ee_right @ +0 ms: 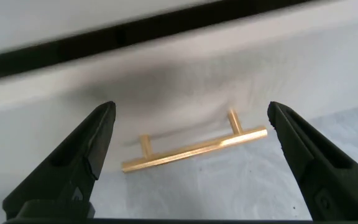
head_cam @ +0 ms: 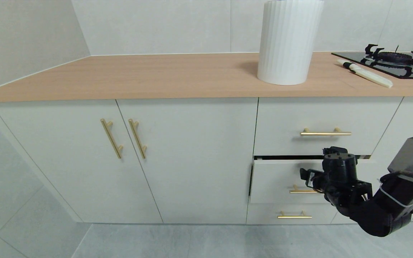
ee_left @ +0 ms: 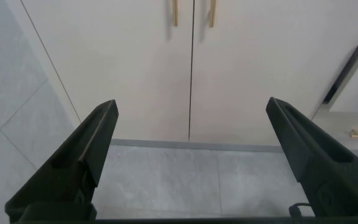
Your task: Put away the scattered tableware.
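Observation:
A white knife-like utensil with a black band [head_cam: 366, 73] lies on the wooden counter [head_cam: 156, 77] at the right, beside the stove [head_cam: 396, 59]. The middle drawer [head_cam: 274, 179] under the counter stands slightly ajar, a dark gap along its top. My right gripper [head_cam: 307, 179] hovers just in front of that drawer's gold handle [head_cam: 299, 191]. In the right wrist view it [ee_right: 191, 112] is open, with the handle [ee_right: 194, 149] lying between and beyond the fingers, untouched. My left gripper [ee_left: 191, 106] is open and holds nothing, low before the cabinet doors.
A tall white ribbed container [head_cam: 287, 43] stands on the counter above the drawers. The top drawer [head_cam: 325, 133] and the bottom drawer [head_cam: 294, 216] are closed. Two closed cabinet doors with gold handles [head_cam: 112, 138] fill the left. Grey tiled floor [ee_left: 185, 180] lies below.

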Motion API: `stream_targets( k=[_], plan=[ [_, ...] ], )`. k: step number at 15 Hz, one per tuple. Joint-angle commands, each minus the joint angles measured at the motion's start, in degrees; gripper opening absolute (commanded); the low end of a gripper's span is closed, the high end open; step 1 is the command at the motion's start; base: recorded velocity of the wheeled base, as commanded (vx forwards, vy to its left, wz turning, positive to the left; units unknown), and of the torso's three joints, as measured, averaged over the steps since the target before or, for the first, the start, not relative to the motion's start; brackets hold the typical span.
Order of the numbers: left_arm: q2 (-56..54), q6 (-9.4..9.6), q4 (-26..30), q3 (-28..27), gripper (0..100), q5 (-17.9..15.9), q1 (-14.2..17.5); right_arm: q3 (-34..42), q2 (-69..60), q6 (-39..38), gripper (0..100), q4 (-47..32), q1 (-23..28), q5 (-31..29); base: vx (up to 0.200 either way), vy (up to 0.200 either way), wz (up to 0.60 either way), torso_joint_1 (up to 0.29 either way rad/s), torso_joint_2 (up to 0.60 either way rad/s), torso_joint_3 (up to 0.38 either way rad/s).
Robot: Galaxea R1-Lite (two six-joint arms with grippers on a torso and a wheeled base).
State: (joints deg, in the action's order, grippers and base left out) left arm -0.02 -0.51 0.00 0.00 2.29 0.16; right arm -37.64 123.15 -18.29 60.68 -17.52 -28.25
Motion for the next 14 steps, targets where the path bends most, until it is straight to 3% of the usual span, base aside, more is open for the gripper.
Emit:
stream_targets(
  k=[1,14],
  plan=[
    [0.02,-0.02,0.0,0.0,100,-0.01,0.02,-0.32,1.74,0.0,100,0.22,0.2,0.03,0.0,0.0,0.0,0.0,0.0,0.0],
    [0.02,-0.02,0.0,0.0,100,-0.01,0.02,-5.77,5.79,-0.17,100,3.3,3.28,-3.83,0.0,0.0,0.0,0.0,0.0,0.0]
  ],
)
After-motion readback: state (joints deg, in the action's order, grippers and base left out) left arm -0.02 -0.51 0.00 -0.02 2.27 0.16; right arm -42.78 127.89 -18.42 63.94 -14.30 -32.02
